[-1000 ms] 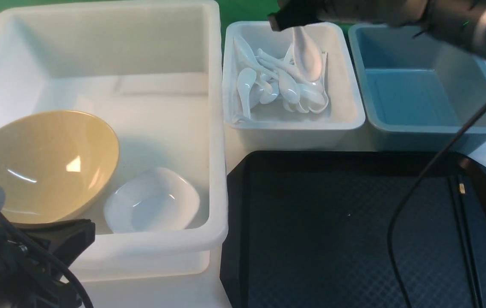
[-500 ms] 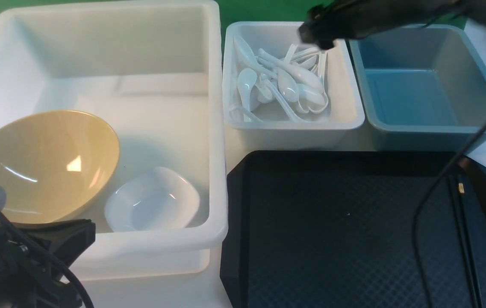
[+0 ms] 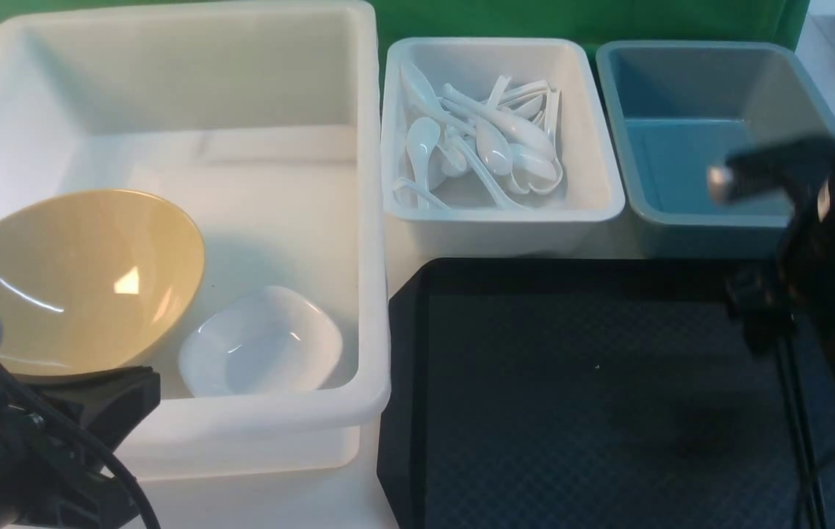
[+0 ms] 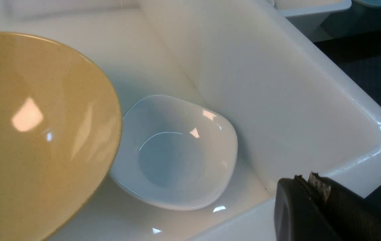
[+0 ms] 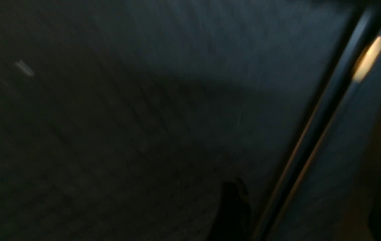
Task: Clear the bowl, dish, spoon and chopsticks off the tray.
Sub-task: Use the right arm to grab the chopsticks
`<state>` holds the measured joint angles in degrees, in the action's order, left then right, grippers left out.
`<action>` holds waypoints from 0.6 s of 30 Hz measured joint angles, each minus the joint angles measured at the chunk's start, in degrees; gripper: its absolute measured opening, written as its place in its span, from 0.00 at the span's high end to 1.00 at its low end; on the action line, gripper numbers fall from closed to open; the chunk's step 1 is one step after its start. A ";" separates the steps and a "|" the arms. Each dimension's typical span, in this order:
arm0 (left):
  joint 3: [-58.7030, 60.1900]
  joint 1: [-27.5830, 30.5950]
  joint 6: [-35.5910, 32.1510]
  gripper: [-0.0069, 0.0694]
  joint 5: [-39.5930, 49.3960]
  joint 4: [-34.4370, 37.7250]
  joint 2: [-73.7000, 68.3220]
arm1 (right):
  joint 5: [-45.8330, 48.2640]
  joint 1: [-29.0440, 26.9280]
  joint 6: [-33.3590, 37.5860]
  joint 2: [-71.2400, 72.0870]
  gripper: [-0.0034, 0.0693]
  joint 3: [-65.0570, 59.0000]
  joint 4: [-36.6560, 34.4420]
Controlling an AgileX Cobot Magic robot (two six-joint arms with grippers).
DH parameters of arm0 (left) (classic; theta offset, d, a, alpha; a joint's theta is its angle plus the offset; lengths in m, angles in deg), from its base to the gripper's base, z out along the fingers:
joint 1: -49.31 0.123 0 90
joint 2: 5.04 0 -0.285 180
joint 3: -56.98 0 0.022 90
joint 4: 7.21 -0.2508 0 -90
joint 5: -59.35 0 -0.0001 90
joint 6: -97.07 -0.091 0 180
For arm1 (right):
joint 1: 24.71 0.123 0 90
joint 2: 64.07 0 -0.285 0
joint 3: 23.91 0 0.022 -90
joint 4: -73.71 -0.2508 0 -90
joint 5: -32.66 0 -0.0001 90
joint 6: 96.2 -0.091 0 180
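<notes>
- Nearest, at the robot's left, the left pincer (image 4: 311, 201) is clenched on nothing, its tips just outside the near corner of the large white tub (image 3: 373, 220).
- The tray (image 3: 535, 411) lies on the white worktop (image 3: 396, 257), to the right of that tub.
- The chopsticks (image 3: 799, 433) lie side by side on the tray along its right rim, gold mark toward the far end.
- The right pincer (image 5: 307, 214) hangs low over the tray, released, with one tip on each side of the chopsticks; whether it touches them is lost in blur.
- In the large tub the bowl (image 3: 79, 279) leans tilted at the near left, its rim overlapping the dish (image 3: 263, 353) to its right.
- Farther back, the spoon (image 3: 527, 134) lies on a heap of like white spoons in the small white tub (image 3: 601, 147).
- A blue-grey tub (image 3: 681, 45) stands just right of it.
</notes>
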<state>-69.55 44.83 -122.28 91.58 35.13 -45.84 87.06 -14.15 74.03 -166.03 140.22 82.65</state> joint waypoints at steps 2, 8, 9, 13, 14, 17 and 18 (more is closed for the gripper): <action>0.00 0.00 -0.05 0.89 0.10 0.00 0.00 | -3.34 -1.14 -1.16 -0.17 0.22 -4.60 -0.12; 0.00 0.00 -0.24 0.89 0.22 0.00 0.00 | -9.66 -4.95 -2.16 -1.43 0.22 -7.26 -0.58; 0.00 0.00 -0.24 0.89 0.22 0.00 0.00 | -10.84 -5.51 -2.46 -1.65 0.22 -7.26 -0.63; 0.00 0.00 -0.24 0.89 0.22 0.00 0.00 | -15.17 -7.15 -3.06 -3.13 0.23 -7.26 -2.28; 0.00 0.00 -0.24 0.89 0.22 0.00 0.00 | -15.76 -7.22 -3.06 -3.40 0.23 -7.26 -2.63; 0.00 0.00 -0.24 0.89 0.34 0.00 0.00 | -17.49 -7.28 -2.83 -5.70 0.28 -7.20 -4.25; 0.00 0.00 -0.24 0.89 0.52 0.00 0.00 | -18.17 -7.28 -2.82 -6.31 0.32 -6.81 -4.43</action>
<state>-69.55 44.83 -122.52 92.10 35.13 -45.84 68.88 -21.43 71.21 -172.34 133.41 78.21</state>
